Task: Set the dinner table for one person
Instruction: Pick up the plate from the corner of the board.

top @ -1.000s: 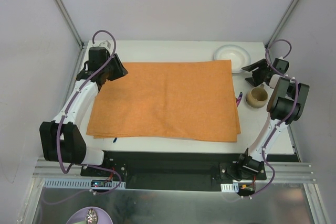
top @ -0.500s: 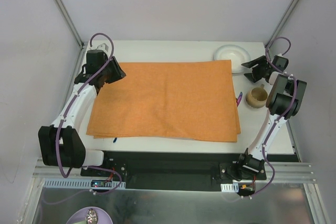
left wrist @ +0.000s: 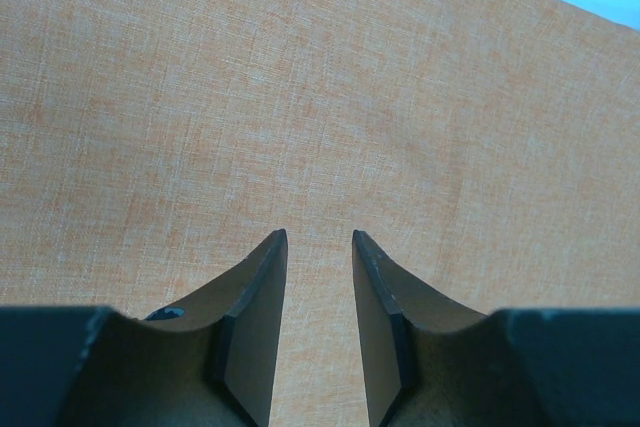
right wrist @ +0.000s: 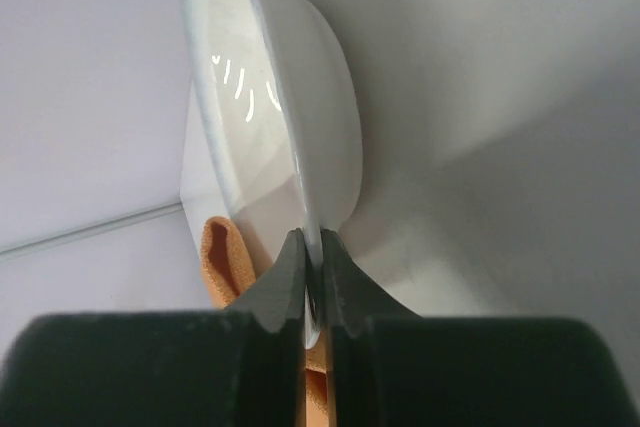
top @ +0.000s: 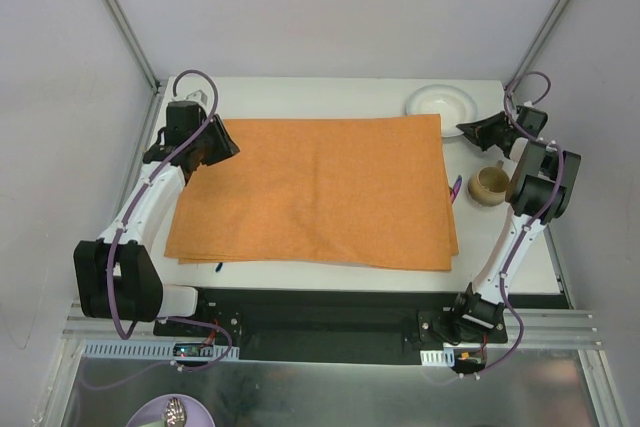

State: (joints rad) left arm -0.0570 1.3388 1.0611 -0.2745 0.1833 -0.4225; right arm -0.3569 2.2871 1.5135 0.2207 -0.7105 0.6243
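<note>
Right gripper [right wrist: 312, 247]: jaws clamped on the rim of the white bowl [right wrist: 262, 137], at the far right corner of the table [top: 330, 88]. The bowl looks tipped in the wrist view; can't tell if it's off the surface.

Left gripper [left wrist: 318, 247]: jaws parted by a narrow gap, gripping nothing, over the far left corner of the orange cloth [top: 315, 192]. It isn't touching the cloth.

The table is flat and white, sits in front of both arm bases, and the cloth covers most of it.

A tan cup [top: 489, 185] stands upright on bare table just right of the cloth, near the right arm. A small purple item [top: 457, 187] lies at the cloth's right edge, too small to identify.
</note>
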